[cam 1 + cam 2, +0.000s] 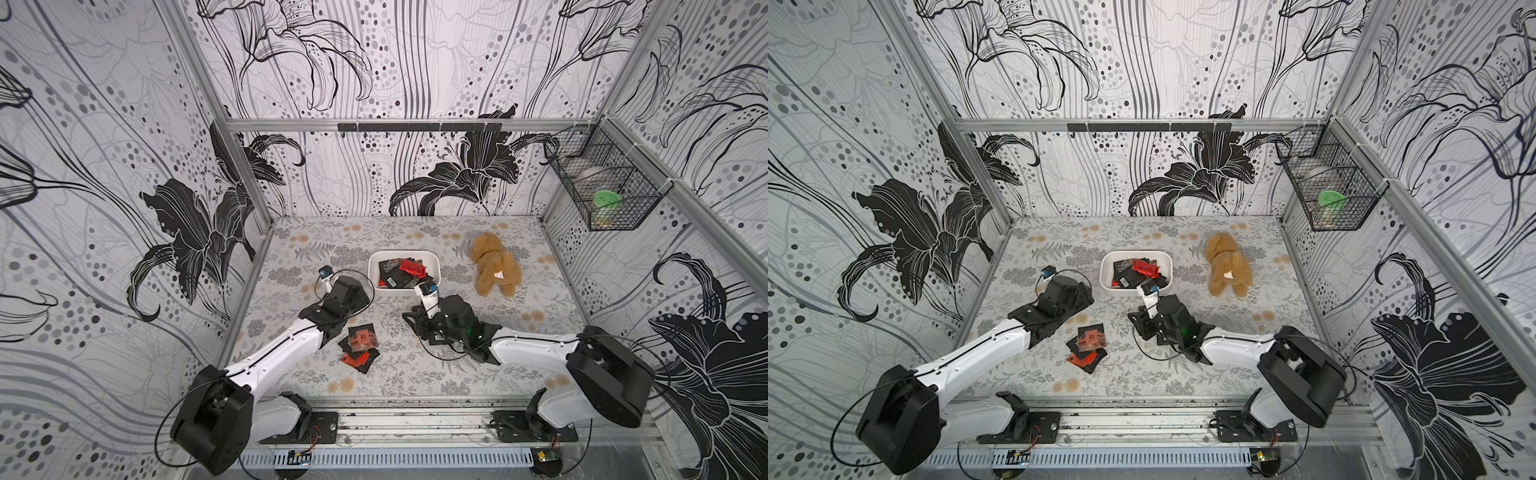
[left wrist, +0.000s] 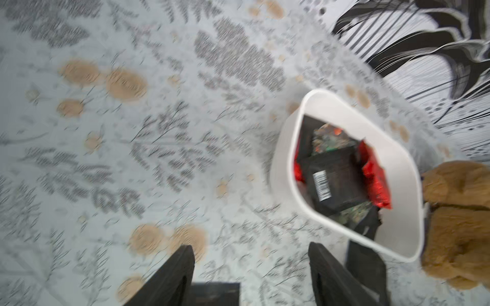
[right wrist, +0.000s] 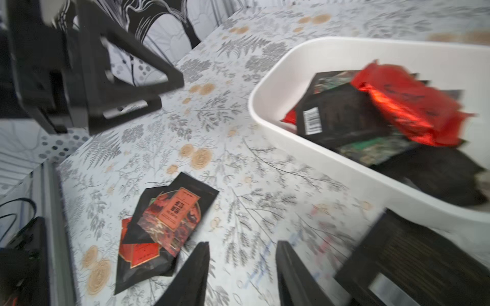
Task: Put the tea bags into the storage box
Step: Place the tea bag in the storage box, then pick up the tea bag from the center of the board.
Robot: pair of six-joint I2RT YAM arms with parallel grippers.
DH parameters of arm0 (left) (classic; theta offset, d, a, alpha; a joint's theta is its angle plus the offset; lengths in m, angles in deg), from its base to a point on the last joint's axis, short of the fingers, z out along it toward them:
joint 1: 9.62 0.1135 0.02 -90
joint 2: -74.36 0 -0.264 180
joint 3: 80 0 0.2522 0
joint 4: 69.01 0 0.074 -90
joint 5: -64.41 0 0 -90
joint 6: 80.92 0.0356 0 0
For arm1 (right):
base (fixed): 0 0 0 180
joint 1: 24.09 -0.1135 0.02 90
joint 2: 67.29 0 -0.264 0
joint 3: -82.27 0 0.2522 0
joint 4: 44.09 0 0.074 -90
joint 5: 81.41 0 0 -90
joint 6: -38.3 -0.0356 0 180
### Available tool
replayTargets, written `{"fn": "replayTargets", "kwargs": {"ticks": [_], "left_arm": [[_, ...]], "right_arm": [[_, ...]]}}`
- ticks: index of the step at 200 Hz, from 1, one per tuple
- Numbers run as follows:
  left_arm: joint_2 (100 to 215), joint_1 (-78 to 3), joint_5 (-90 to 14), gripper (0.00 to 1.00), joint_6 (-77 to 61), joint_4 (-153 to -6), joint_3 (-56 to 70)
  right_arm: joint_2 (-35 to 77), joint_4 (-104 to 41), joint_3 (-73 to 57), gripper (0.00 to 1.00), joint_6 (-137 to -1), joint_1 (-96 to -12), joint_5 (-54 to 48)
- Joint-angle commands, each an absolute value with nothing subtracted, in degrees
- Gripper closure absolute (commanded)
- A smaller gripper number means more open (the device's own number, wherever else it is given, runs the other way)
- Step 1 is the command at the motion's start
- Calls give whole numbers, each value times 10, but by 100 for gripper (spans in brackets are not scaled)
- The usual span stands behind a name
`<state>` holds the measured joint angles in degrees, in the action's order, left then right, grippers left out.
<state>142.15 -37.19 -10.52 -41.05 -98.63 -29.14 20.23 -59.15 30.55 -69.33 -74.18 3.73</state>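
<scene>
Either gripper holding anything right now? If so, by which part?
Nothing held: left gripper and right gripper are both open, with nothing between the jaws.

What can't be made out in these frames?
Tea bags in the storage box, all views: count unclear, they overlap.
Table pile, top views: count unclear, sachets stacked.
Dark slab beside the right end effector, right wrist view: blurred, cut off by the edge; sachet or arm part unclear.
Wire basket contents, top views: too small behind mesh.
</scene>
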Motion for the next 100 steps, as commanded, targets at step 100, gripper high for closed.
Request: {"fn": "replayTargets", "kwargs": {"ticks": [100], "left_arm": [[1321,-338,-228,52,-487,-864,-474]], "right_arm": [[449,-386,59,74,-664,-795,-73]]}}
